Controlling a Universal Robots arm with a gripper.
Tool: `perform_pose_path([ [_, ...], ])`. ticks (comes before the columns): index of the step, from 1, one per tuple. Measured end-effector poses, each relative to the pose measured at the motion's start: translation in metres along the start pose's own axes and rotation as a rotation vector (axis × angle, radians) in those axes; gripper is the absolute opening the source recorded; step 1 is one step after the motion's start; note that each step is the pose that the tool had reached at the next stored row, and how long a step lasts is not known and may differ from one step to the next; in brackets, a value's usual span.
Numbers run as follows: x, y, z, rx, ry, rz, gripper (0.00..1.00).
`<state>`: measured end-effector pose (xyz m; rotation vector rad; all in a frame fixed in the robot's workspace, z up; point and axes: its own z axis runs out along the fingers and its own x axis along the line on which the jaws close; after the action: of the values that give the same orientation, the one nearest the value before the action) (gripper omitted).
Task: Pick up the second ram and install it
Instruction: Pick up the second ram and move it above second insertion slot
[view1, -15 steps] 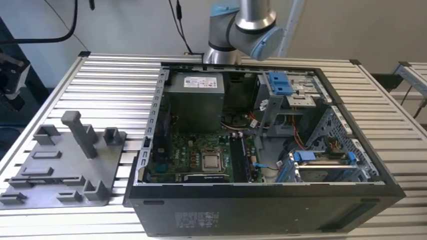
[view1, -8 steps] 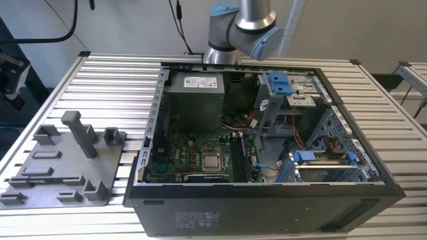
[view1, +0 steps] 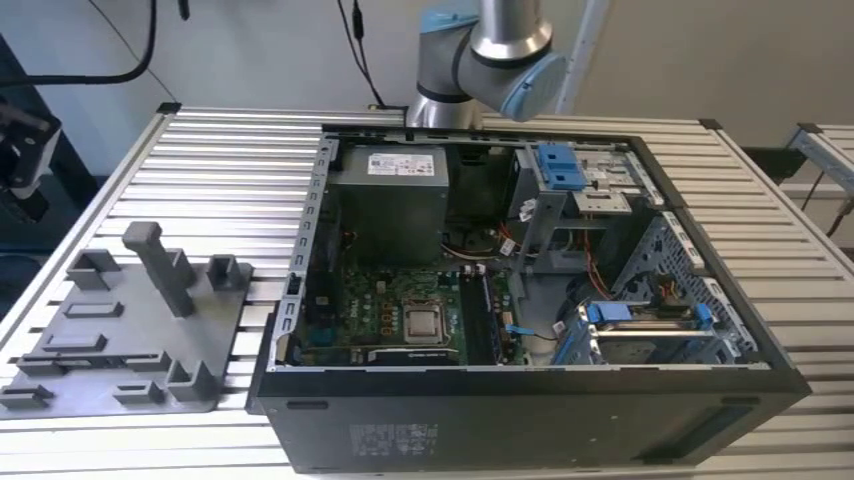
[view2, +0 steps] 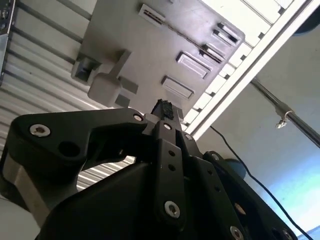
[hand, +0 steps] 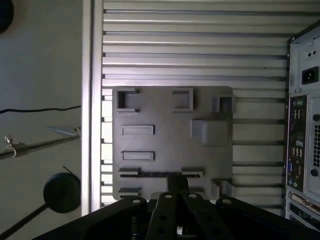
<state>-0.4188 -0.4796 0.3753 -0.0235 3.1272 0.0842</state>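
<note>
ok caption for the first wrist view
Hand above the grey fixture tray on the slatted table, nearest the second ram, a dark edge-on bar; computer case alongside.

slatted table (view1: 200, 140), grey fixture plate (view1: 120, 330), computer case (view1: 534, 420)

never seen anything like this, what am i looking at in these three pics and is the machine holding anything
The machine is a robot arm with a gripper at its end.

The exterior view comes from a camera standing off the arm. It shows a slatted metal table with an open computer case on it. A grey plastic tray lies beside the case, towards the exterior view's left.

The two wrist views come from cameras riding on the arm, and both look past the black gripper at that tray.

In the first wrist view the ram, a memory board seen edge-on as a slim dark bar, seems to lie across the tray. The gripper is nearest to it, but I cannot tell whether it grips it.
</note>
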Motion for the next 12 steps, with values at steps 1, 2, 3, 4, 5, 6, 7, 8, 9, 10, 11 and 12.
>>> perform_pose_path([
  [1,0.0,0.0,-0.0001,-0.0001,0.0009,-0.013,0.11],
  [2,0.0,0.0,-0.0001,-0.0003,0.0016,-0.028,0.11],
  [3,0.0,0.0,-0.0001,-0.0005,0.0024,-0.043,0.11],
  [4,0.0,0.0,-0.0001,-0.0007,0.0032,-0.058,0.11],
  [5,0.0,0.0,-0.0001,-0.0008,0.0041,-0.073,0.11],
  [6,0.0,0.0,-0.0001,-0.0011,0.0049,-0.089,0.11],
  [7,0.0,0.0,-0.0001,-0.0013,0.0057,-0.103,0.11],
  [8,0.0,0.0,-0.0001,-0.0015,0.0065,-0.119,0.11],
  [9,0.0,0.0,-0.0001,-0.0017,0.0074,-0.135,0.11],
  [10,0.0,0.0,-0.0001,-0.0019,0.0082,-0.149,0.11],
  [11,0.0,0.0,-0.0001,-0.0021,0.009,-0.166,0.11],
  [12,0.0,0.0,-0.0001,-0.0023,0.0098,-0.181,0.11],
])
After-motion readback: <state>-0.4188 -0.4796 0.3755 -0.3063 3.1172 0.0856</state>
